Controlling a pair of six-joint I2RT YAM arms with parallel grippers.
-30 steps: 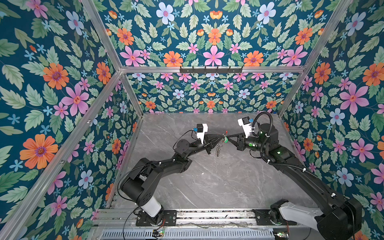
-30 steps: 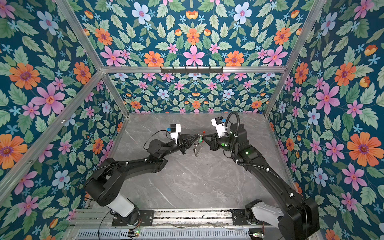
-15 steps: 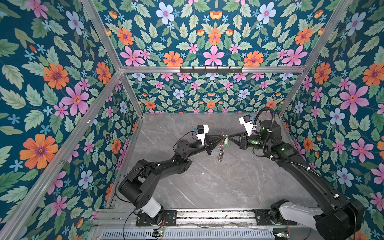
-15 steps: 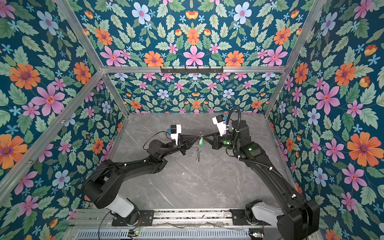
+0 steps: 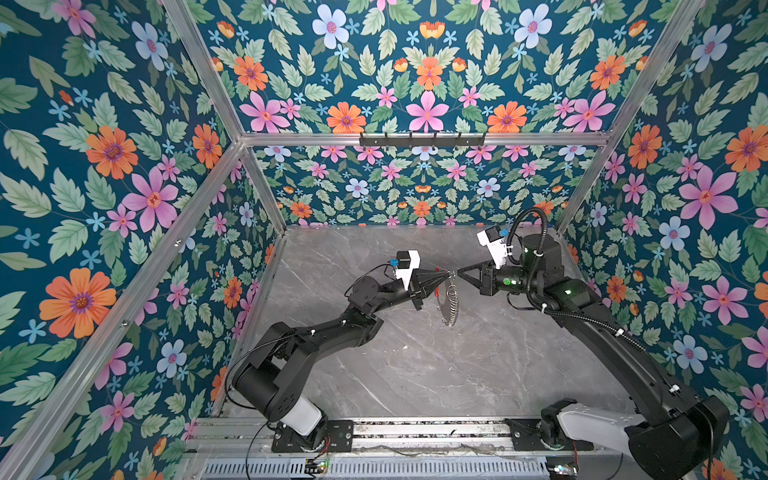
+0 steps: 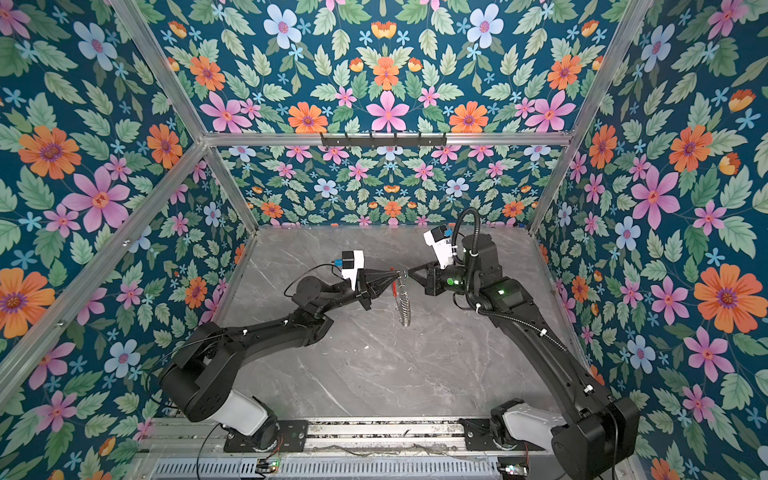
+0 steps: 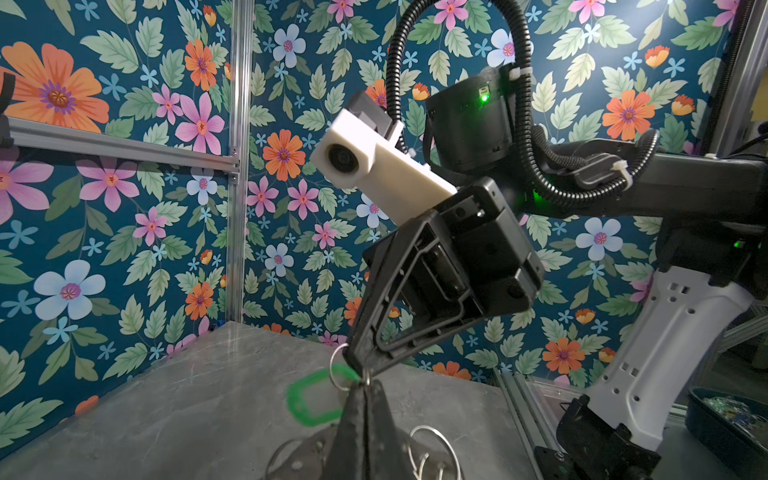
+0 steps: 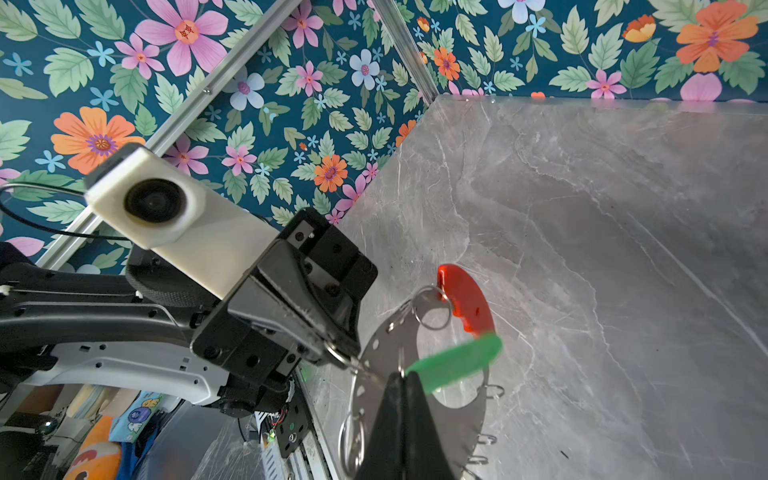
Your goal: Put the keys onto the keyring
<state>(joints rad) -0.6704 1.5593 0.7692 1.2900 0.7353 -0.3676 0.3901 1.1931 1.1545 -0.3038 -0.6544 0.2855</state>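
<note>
The keyring [image 5: 451, 307] [image 6: 404, 309] hangs edge-on above the table, between the two arms. In the right wrist view it is a grey metal plate [image 8: 388, 338] with a red plastic arc [image 8: 467, 303] and small silver loops [image 8: 492, 390]. My left gripper [image 5: 448, 274] [image 7: 365, 384] is shut on a loop at the keyring's top rim. My right gripper [image 5: 459, 273] [image 8: 401, 374] is shut on the keys' green head [image 8: 457, 359] [image 7: 309, 401], across the ring's face. The two gripper tips almost touch. The key's shaft is hidden.
A grey marble table [image 5: 415, 374] lies inside floral walls with aluminium posts. A black hook rail [image 5: 422, 139] runs along the back wall. Both arm bases sit on the front rail [image 5: 415, 430]. A dark bin [image 7: 727, 419] stands beyond the table's right edge.
My right gripper has barely moved and is still close to the left gripper's tip. The hanging keyring has swung slightly right.
</note>
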